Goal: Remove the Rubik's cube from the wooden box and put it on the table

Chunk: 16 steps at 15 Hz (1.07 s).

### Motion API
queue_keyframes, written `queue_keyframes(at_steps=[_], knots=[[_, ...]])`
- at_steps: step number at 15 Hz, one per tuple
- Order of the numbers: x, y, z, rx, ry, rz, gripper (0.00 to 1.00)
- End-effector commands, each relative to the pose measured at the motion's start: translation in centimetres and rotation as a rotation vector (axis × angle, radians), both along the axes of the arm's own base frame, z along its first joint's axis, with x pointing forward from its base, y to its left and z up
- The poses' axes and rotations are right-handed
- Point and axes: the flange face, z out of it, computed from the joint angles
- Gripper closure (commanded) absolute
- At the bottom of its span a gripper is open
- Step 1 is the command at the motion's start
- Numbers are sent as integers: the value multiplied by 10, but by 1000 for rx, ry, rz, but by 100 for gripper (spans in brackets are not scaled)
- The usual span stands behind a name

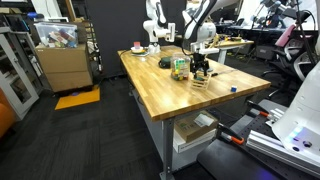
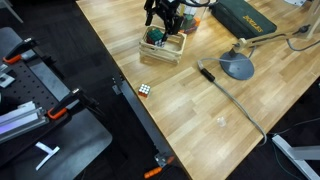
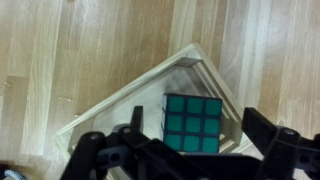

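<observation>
The wooden box [image 2: 172,52] is a pale slatted crate on the table [image 2: 200,120]; it also shows in the wrist view [image 3: 110,105]. A larger green-faced cube with a 3x3 grid [image 3: 192,122] sits inside it, in one corner, and shows in an exterior view [image 2: 155,38]. The tiny multicoloured Rubik's cube [image 2: 146,89] lies on the table outside the box, near the table's edge. My gripper [image 3: 195,128] is open and empty. It hangs right over the box, with a finger on each side of the green-faced cube and apart from it. It shows in both exterior views [image 2: 165,20] [image 1: 201,68].
A desk lamp with a round grey base [image 2: 237,66] and a dark green case [image 2: 245,18] stand beyond the box. Orange-handled clamps [image 2: 62,110] sit below the table's edge. A small blue item [image 1: 232,88] lies on the table [image 1: 160,95]. A cardboard box [image 1: 62,62] stands on the floor.
</observation>
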Motion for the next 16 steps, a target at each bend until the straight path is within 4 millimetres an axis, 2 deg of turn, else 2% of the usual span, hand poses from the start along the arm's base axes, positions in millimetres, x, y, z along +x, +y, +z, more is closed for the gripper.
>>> queue_keyframes(at_steps=[1, 4, 10, 16], knots=[[8, -1, -9, 40, -3, 0, 0], [12, -3, -16, 41, 4, -7, 0], [18, -9, -12, 35, -8, -11, 0], [17, -7, -9, 44, -25, 0, 0]])
